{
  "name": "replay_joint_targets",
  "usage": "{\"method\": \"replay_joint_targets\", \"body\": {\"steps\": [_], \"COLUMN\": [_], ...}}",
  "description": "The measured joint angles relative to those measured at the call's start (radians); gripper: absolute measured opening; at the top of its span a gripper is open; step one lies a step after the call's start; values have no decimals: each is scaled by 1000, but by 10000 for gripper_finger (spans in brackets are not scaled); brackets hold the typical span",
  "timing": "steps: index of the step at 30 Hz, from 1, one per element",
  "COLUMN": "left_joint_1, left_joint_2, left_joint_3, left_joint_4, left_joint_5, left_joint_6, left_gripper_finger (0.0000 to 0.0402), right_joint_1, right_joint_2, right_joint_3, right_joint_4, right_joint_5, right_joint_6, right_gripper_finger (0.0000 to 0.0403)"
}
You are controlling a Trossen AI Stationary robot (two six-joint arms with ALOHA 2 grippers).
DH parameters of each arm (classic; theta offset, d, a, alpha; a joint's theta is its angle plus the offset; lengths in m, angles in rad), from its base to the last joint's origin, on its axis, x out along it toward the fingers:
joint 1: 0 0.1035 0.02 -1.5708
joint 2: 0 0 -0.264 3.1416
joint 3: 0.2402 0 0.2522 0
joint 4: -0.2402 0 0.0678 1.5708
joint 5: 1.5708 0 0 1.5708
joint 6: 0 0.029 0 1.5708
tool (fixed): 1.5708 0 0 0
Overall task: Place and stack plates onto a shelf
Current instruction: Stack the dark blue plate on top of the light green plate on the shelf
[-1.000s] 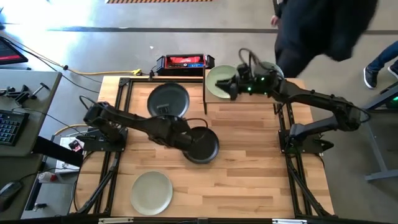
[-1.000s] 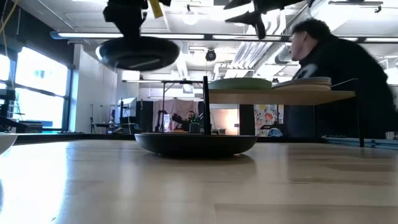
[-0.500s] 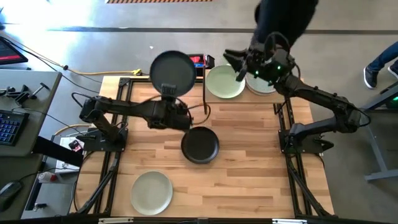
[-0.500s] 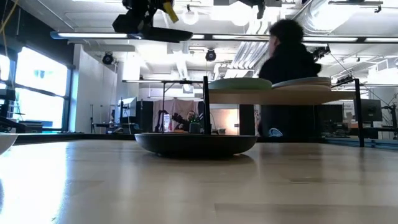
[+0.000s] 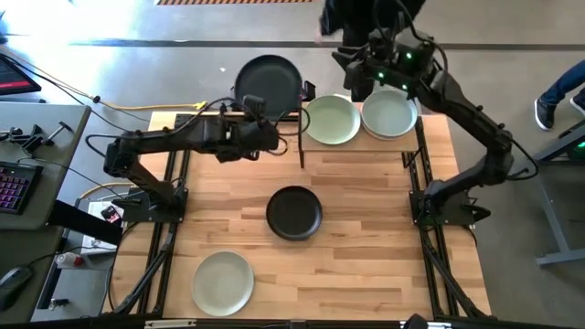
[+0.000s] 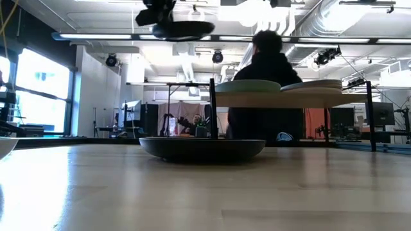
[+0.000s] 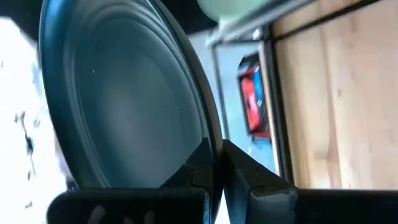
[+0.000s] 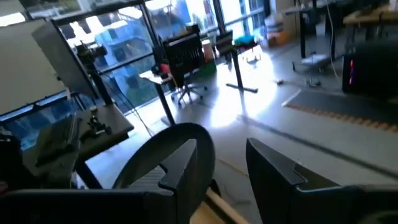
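Note:
My left gripper [image 5: 257,110] is shut on a dark teal plate [image 5: 268,82], held high beyond the table's far edge, left of the shelf [image 6: 289,100]; the low view shows the plate [image 6: 183,29] well above shelf height. A pale green plate [image 5: 331,120] and a paler plate [image 5: 390,113] rest flat on the shelf side by side. A black plate [image 5: 294,213] lies flat mid-table, and a sage plate [image 5: 223,281] sits near the near-left corner. My right gripper [image 5: 347,66] hovers open above the shelf's far-left part, touching nothing. My left gripper pinches the dark teal plate's rim [image 7: 216,144] between its two fingers [image 7: 249,180], one on the upper face and one underneath. It grips the rim nearest the table [image 5: 259,102], coming level from the table's left. The plate is lifted clear and almost level.
A red and black box [image 5: 297,90] sits at the far edge beside the shelf's black leg [image 5: 301,137]. A person in dark clothes [image 6: 266,83] stands behind the shelf. Bare wood [image 5: 366,228] lies right of the black plate. A keyboard [image 5: 14,187] is off the table's left.
My left gripper has carried the dark teal plate up and toward the far edge, slightly rightward, and the plate has levelled out. My right gripper has drawn up and back from the pale green plate on the shelf. The person behind has moved leftward.

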State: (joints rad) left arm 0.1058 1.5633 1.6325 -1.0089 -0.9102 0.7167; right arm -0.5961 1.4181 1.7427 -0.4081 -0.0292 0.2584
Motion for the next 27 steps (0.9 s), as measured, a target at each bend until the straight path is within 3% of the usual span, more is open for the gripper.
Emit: {"method": "replay_joint_targets", "body": {"steps": [8,13,27], "left_joint_1": [26,26,26], "left_joint_2": [-11,-10,-10], "left_joint_3": [0,0,0], "left_joint_4": [136,149,198], "left_joint_5": [138,185,193], "left_joint_6": [271,318,396], "left_gripper_finger": [5,5,5], "right_joint_1": [0,0,1], "right_joint_2": [144,211,273], "right_joint_3": [248,345,371], "right_joint_4": [-345,-516,-605], "right_joint_5": [37,104,39], "right_joint_6": [114,131,236], "right_gripper_finger": [123,123,123]}}
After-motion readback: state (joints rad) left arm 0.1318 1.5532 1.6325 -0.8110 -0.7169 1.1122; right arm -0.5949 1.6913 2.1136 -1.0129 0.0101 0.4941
